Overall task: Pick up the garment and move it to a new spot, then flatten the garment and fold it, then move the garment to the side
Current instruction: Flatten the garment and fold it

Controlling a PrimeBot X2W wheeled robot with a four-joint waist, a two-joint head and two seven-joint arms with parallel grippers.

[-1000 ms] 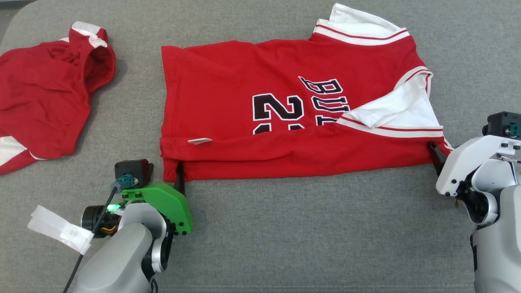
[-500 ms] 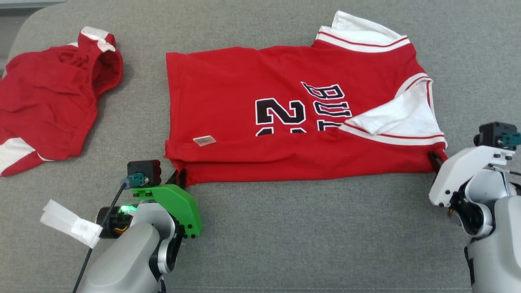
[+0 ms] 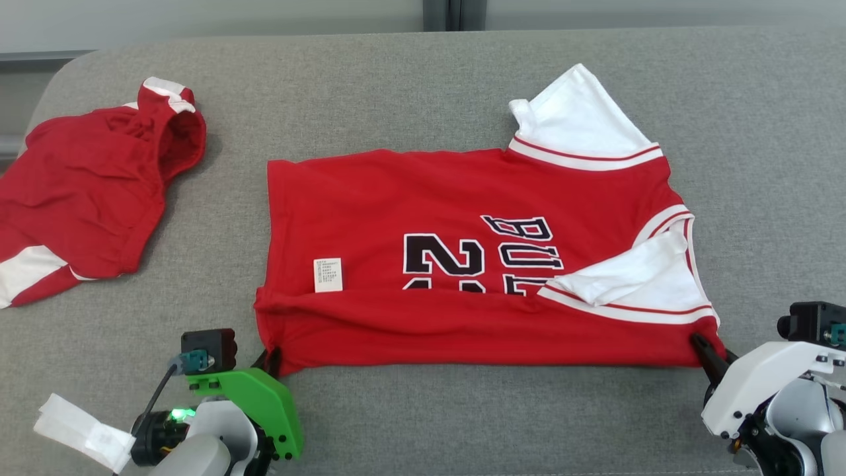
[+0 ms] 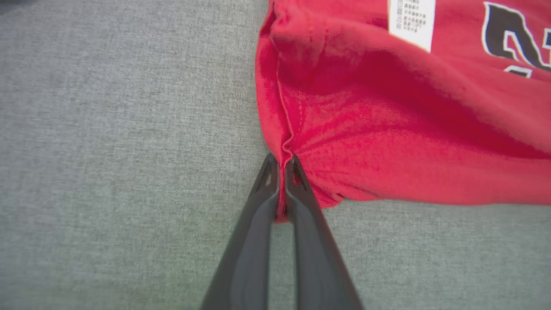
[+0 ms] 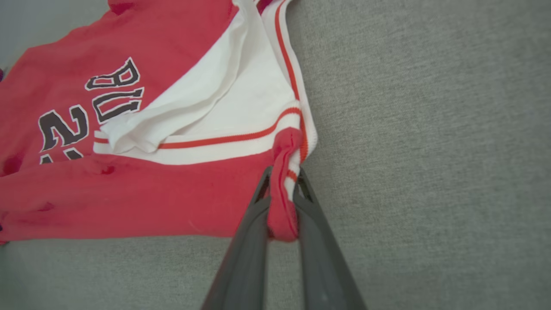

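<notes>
Left gripper [image 4: 282,162] pinched tight on a hem corner of the red jersey [image 3: 423,198]; right gripper [image 5: 283,174] clamped narrow on its bunched shoulder edge. Jersey spans between them, spread ahead of both fingertips on grey cushion [image 3: 423,423]. Second red garment [image 3: 86,198] lies beyond left gripper, well apart.

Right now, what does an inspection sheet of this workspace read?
Surface: grey woven fabric pad.
Job's things: red jersey with white sleeves and black lettering, laid flat, near edge folded over; white care label showing.
Clutter: crumpled red-and-white garment at far left, apart from the jersey.
Grippers: left gripper shut on jersey's near left corner; right gripper shut on near right corner.
Cables: black cable at left wrist, off the cloth.
Surroundings: pale wall beyond the pad.
</notes>
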